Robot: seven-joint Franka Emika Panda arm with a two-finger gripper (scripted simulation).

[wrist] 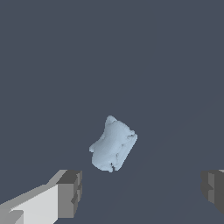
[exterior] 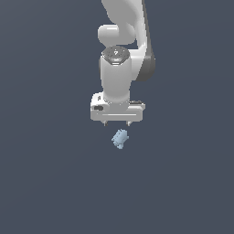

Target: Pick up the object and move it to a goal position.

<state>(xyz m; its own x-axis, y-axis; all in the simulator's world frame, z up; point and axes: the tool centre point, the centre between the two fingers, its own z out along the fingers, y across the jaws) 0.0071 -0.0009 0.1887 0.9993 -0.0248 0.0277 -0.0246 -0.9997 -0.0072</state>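
A flat, dark slate-grey ground [exterior: 41, 183] fills both views, plain and unmarked apart from a faint straight line running slantwise across it in the wrist view. It is the largest thing in sight and carries only one loose item.

Next in size is the white, glossy, rounded robot arm [exterior: 119, 73], which comes down from the top of the exterior view. It has a dark grey cap on its wrist joint and a dark band along the side toward the exterior view's right. It ends in a broad white gripper [exterior: 117, 123] whose body lies crosswise, with two short dark fingers pointing down from its underside.

In the wrist view those grey blocky fingers [wrist: 70, 192] stand far apart, one at each side of the picture, with bare ground between them; the jaws are spread wide and hold nothing.

Smallest is the pale light-blue lumpy blocky object [exterior: 120, 139]. In the exterior view it shows just below the fingertips, roughly centred under the gripper body and much narrower than it. In the wrist view the object [wrist: 113, 144] lies tilted on the ground, apart from both fingers, somewhat closer to the finger with the white link behind it. No other item lies around it, and nothing stands between it and the fingers.
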